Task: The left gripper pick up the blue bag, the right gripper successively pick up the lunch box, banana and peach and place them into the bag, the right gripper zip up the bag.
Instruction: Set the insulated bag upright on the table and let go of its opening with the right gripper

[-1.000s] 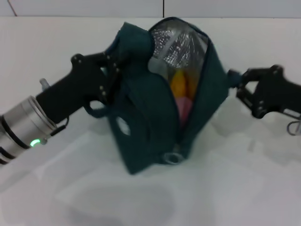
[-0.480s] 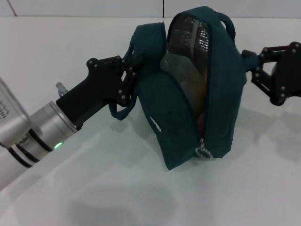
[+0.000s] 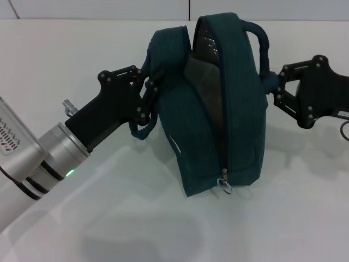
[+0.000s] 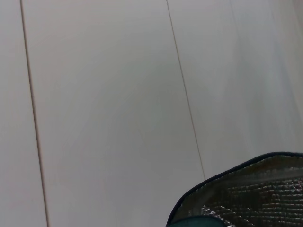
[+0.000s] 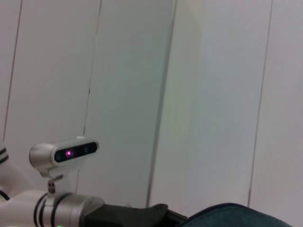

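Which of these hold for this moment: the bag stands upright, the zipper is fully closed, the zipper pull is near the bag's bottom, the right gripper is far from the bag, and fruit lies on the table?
1. The blue bag stands upright on the table. True.
2. The zipper is fully closed. False: a gap shows silver lining at the top.
3. The zipper pull is near the bag's bottom. True.
4. The right gripper is far from the bag. False: it is at the bag's side; the left gripper is at the other.
5. Fruit lies on the table. False: none is visible there.

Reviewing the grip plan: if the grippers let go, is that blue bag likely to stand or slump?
The blue bag is soft fabric, creased where the left gripper holds it, so it probably sags. Standing tall on a narrow base on the table, it may tip once the right gripper releases.
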You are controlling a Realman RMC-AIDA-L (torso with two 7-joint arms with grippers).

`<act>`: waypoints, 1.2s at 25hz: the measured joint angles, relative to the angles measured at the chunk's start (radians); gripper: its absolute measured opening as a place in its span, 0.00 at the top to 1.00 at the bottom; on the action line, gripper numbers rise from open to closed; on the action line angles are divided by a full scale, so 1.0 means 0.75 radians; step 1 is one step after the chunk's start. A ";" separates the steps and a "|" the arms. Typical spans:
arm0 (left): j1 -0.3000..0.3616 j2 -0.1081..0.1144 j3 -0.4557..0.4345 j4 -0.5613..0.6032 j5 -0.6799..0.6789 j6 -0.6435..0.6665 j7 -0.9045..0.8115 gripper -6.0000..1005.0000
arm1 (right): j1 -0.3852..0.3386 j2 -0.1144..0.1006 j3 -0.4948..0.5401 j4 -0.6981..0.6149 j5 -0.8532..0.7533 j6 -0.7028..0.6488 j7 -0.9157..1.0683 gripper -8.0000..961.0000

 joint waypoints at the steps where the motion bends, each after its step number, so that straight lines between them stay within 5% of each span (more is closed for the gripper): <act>1: -0.001 0.000 0.001 0.001 -0.001 0.002 0.001 0.93 | 0.004 0.001 0.000 -0.012 -0.009 0.001 0.027 0.90; 7: 0.000 0.000 0.011 -0.004 0.029 0.073 0.001 0.79 | 0.020 -0.002 0.001 -0.033 -0.089 0.008 0.129 0.85; 14: 0.000 0.000 0.012 -0.005 0.049 0.086 0.002 0.75 | -0.028 -0.004 0.002 -0.052 -0.110 -0.015 0.131 0.74; 25: -0.019 0.000 0.012 -0.005 0.069 0.075 -0.007 0.75 | -0.072 -0.060 0.062 -0.099 -0.137 -0.035 0.141 0.63; 30: -0.026 0.000 0.012 -0.021 0.069 0.076 -0.009 0.75 | -0.075 -0.069 0.191 -0.163 -0.309 -0.047 0.233 0.55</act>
